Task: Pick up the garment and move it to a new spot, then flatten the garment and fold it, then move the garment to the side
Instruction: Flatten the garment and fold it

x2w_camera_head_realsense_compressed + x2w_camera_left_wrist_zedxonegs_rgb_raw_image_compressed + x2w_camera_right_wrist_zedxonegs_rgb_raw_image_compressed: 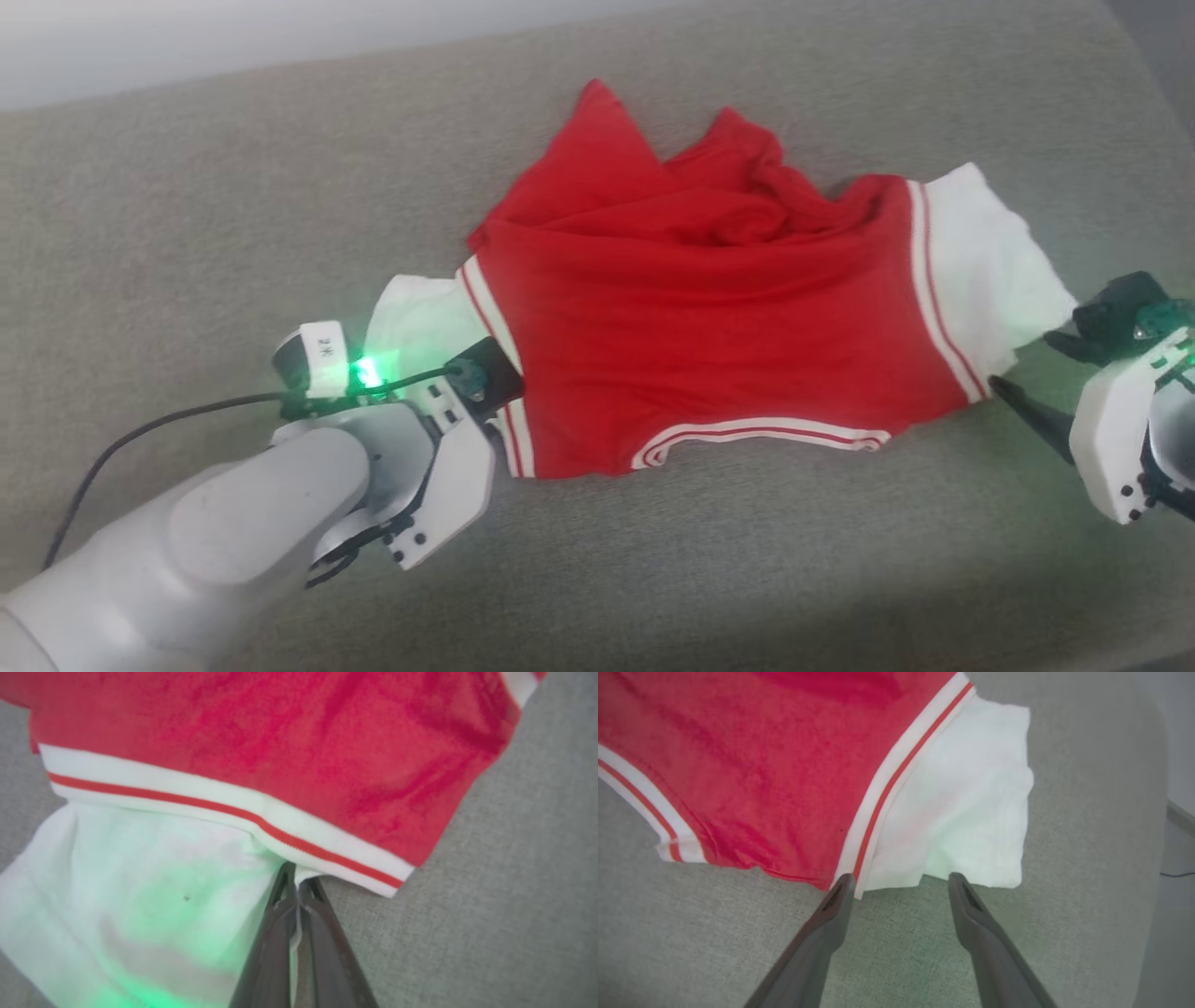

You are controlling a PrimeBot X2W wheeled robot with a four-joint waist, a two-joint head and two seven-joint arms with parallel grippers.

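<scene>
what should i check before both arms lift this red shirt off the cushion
1. Is the left gripper shut on the garment at its white sleeve end: ok.
2. Is the right gripper gripping the other sleeve end: not ok, jaws open, tips at its edge.
3. Is the garment lying flat: not ok, far part is bunched.
4. How many layers the left gripper has pinched: cannot tell.
5. Is there bare room on the grey cushion for a new spot: ok.
</scene>
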